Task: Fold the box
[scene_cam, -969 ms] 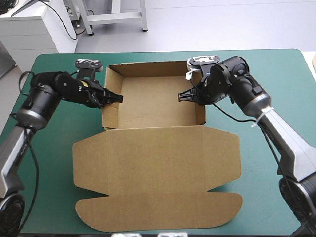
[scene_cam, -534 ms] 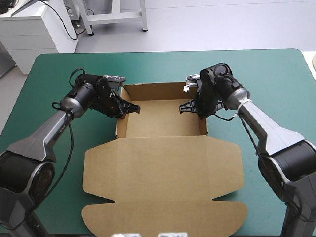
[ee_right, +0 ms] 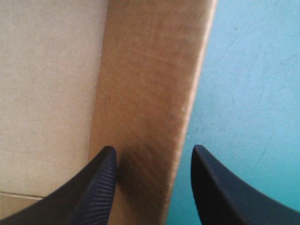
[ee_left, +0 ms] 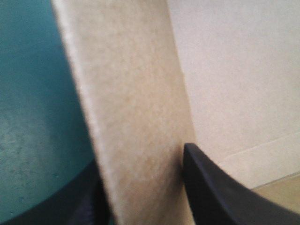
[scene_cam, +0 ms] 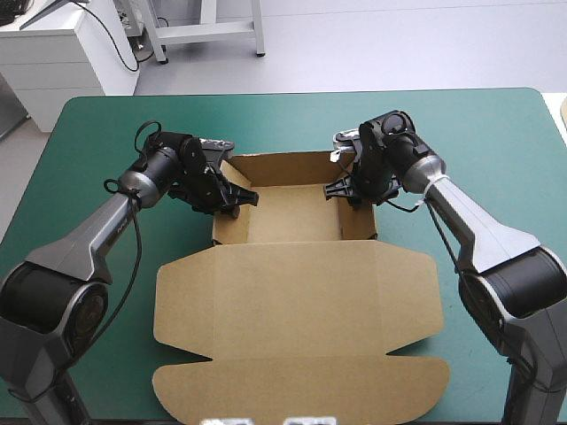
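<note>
My left gripper (scene_cam: 251, 197) stood open astride the left wall of the box (scene_cam: 292, 301), upper left of centre. My right gripper (scene_cam: 331, 190) stood released astride the right wall.

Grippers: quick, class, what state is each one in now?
Left gripper: open, astride the box's left wall.
Right gripper: open, astride the right wall.

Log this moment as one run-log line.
box: open tray, lid flat | left claw: open, astride its left wall | right claw: open, astride right wall
</note>
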